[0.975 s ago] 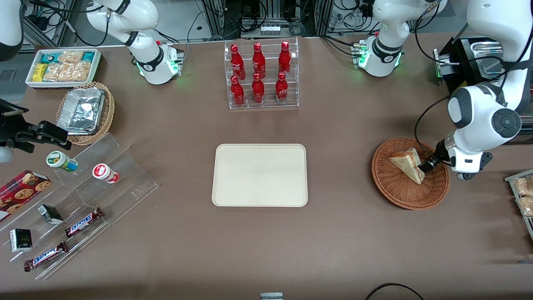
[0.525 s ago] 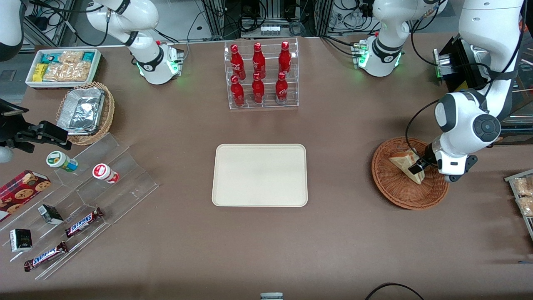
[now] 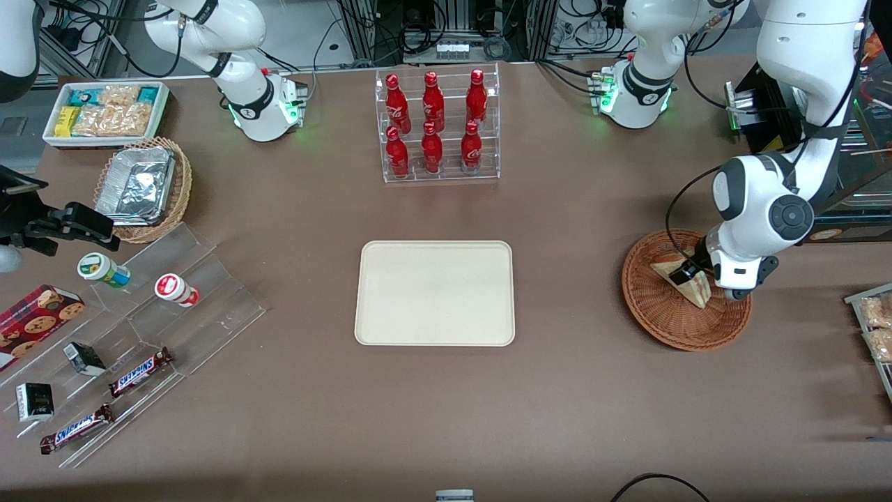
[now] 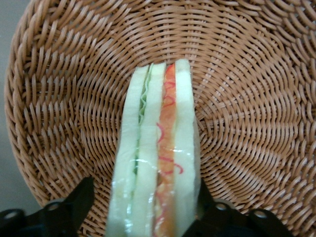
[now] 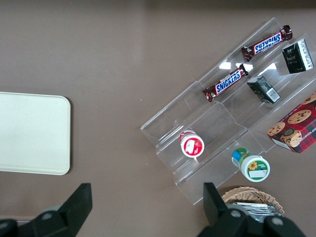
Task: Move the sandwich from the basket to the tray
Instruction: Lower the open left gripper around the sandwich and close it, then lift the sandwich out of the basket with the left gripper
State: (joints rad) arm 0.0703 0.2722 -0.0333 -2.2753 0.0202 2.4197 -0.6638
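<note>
Front view first: the left arm's end effector [image 3: 686,273] is down inside the basket [image 3: 655,317], right at the sandwich [image 3: 690,287], which lies in the basket's half farther from the camera. The wrist view settles it: the sandwich [image 4: 158,163] stands on edge on the wicker of the basket [image 4: 256,98], cut face showing pale bread with green, orange and red filling, and the two black fingers [image 4: 74,202] sit either side of it. One finger looks pressed to the bread, the other stands a little clear, so the end effector [image 4: 148,210] is spread wide around the wedge, straddling it and not clamped. The tray [image 3: 435,293] lies flat at mid-tabletop, well apart from the basket, toward the parked arm's end from it. Farther from the camera than the tray stands a clear rack of red bottles [image 3: 433,125]. Toward the parked arm's end, a tan basket of foil containers [image 3: 143,188] and a clear stepped stand with snack bars [image 3: 139,369].
</note>
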